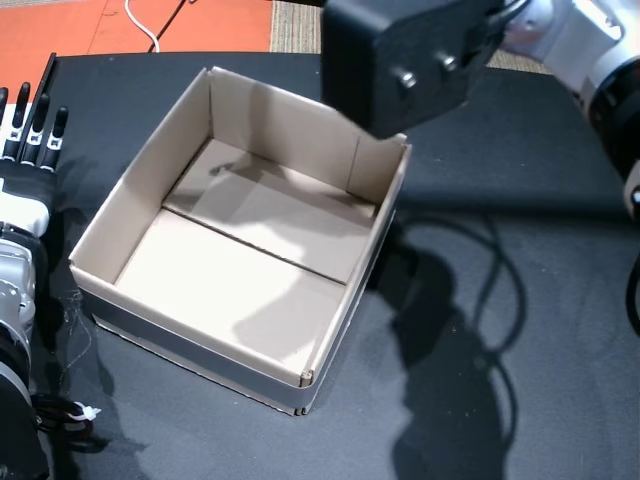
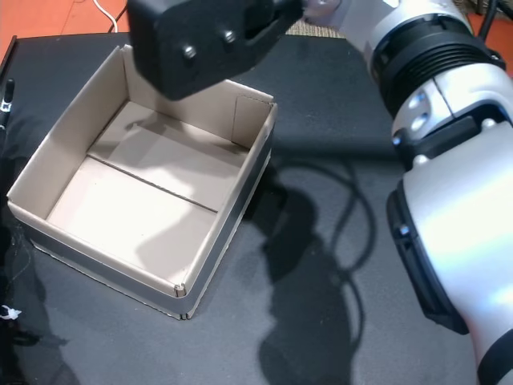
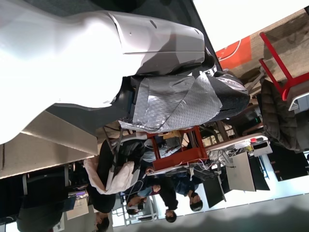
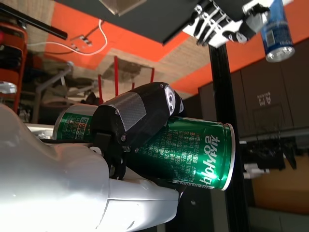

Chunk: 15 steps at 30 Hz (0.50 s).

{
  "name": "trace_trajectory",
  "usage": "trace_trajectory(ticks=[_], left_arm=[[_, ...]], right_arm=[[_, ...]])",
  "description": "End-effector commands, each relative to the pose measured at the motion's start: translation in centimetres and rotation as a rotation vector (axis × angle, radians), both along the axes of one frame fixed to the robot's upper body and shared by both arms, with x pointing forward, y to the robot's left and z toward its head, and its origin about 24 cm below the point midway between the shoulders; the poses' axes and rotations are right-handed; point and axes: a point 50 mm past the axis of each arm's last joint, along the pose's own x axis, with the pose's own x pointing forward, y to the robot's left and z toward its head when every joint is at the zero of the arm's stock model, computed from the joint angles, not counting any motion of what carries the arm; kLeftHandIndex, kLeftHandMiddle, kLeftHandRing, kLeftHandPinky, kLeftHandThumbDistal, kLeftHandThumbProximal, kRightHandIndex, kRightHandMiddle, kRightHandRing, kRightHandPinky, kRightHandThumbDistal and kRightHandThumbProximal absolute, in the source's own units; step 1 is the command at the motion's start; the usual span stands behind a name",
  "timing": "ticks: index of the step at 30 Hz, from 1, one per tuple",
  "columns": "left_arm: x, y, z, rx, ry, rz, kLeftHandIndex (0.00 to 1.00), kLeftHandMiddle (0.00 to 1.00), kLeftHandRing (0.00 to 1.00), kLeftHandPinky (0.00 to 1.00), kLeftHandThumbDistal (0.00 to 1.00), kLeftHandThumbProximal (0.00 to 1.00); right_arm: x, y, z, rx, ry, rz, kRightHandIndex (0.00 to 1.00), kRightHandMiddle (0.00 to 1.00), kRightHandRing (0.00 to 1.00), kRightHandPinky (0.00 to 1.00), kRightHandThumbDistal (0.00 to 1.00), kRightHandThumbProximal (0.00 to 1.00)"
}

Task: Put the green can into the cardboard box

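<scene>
The green can (image 4: 193, 154) shows only in the right wrist view, lying sideways in my right hand (image 4: 135, 125), whose black thumb is wrapped over it. In both head views the black camera housing on my right wrist hangs above the far right corner of the cardboard box (image 1: 110, 270) (image 2: 36, 212) and the can is out of sight. The box stands open and empty on the black table (image 1: 520, 330). My left hand (image 1: 30, 140) rests at the table's left edge beside the box, fingers straight and apart, holding nothing.
A blue can (image 4: 276, 29) shows at the upper right of the right wrist view, near my left hand (image 4: 222, 24). Orange floor and a white cable (image 1: 140, 25) lie beyond the table's far edge. The left wrist view shows the room and people (image 3: 164, 193).
</scene>
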Motion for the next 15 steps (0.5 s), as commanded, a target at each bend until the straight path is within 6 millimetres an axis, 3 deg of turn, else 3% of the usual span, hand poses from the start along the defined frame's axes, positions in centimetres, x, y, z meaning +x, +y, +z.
trace_trajectory(ticks=[1,3,5,7,9,11,15], left_arm=[[0.1,-0.3,0.0,0.004,0.003,-0.008,0.39,0.51,0.64,0.83,0.00,0.87],[0.1,-0.2,0.0,0.006,0.008,-0.006,0.39,0.50,0.63,0.82,0.00,0.85],[0.0,-0.2,0.0,0.005,0.006,-0.008,0.41,0.52,0.65,0.84,0.00,0.86],[0.1,-0.3,-0.1,0.003,0.004,-0.006,0.49,0.57,0.67,0.84,0.00,0.87],[0.1,-0.3,-0.1,0.003,0.001,-0.007,0.56,0.59,0.67,0.83,0.00,0.88],[0.1,-0.5,-0.1,0.002,-0.004,-0.009,0.62,0.63,0.70,0.86,0.00,0.89],[0.1,-0.6,0.0,0.005,-0.003,-0.009,0.58,0.61,0.68,0.87,0.00,0.92]], right_arm=[[0.2,0.0,-1.3,-0.030,0.032,-0.023,0.42,0.24,0.28,0.34,0.41,0.00],[0.6,-0.1,-2.3,-0.082,0.074,-0.058,0.37,0.28,0.34,0.38,0.30,0.00],[0.9,-0.4,-3.0,-0.114,0.122,-0.086,0.32,0.27,0.35,0.39,0.27,0.00],[1.0,-0.6,-3.6,-0.146,0.166,-0.104,0.22,0.20,0.27,0.38,0.26,0.00],[1.1,-0.8,-4.0,-0.193,0.176,-0.116,0.24,0.21,0.29,0.38,0.24,0.00],[1.1,-0.9,-4.5,-0.231,0.187,-0.122,0.15,0.14,0.25,0.37,0.24,0.00],[1.2,-0.8,-5.3,-0.228,0.252,-0.124,0.14,0.14,0.23,0.37,0.23,0.00]])
